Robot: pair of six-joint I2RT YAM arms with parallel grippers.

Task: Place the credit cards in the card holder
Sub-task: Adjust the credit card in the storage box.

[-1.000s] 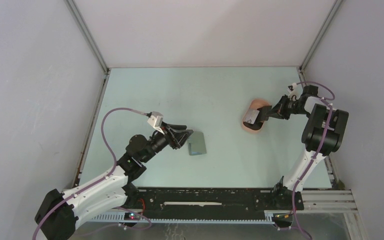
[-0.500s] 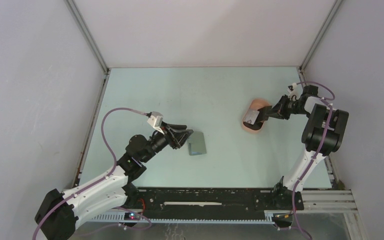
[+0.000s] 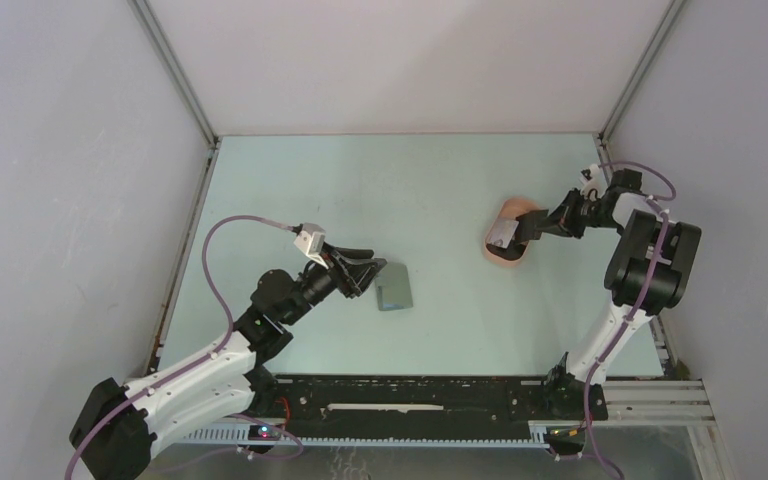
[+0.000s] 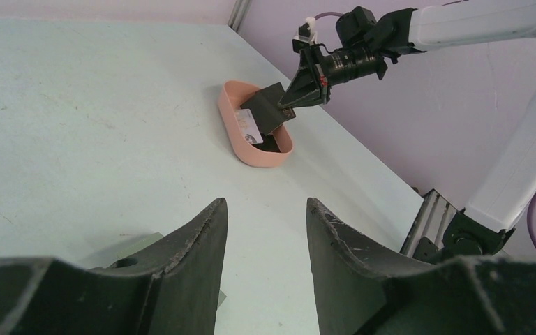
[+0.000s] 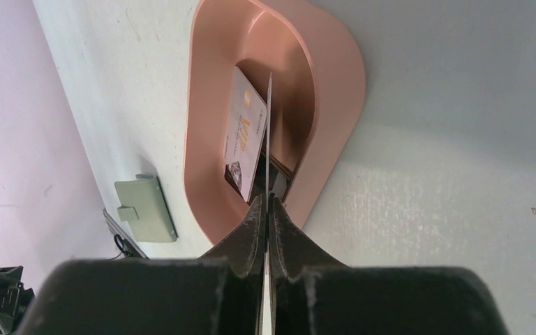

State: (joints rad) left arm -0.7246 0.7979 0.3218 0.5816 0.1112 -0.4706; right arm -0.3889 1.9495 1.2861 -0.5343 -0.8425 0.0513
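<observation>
Top: left gripper point(image 3: 368, 275) jaws apart, nothing between them. The card holder point(image 3: 396, 291) lies flat on the table point(image 3: 410, 180) just beyond its tips; can't tell if they touch. Right gripper point(image 3: 520, 232) reaches over the pink tray point(image 3: 506, 260), well apart from the card holder.

Left wrist: fingers spread, empty; a corner of the card holder point(image 4: 136, 246) shows under one finger. Well ahead, the right gripper point(image 4: 292, 105) pinches the dark card point(image 4: 271, 112) above the pink tray point(image 4: 251, 155). The light card point(image 4: 249, 125) leans inside.

Right wrist: jaws clamped on the dark card point(image 5: 269, 118), seen edge-on, pointing into the pink tray point(image 5: 342, 70). Light card point(image 5: 244, 136) just beside it, propped on the tray wall. Card holder point(image 5: 145, 209) far off on the table.
</observation>
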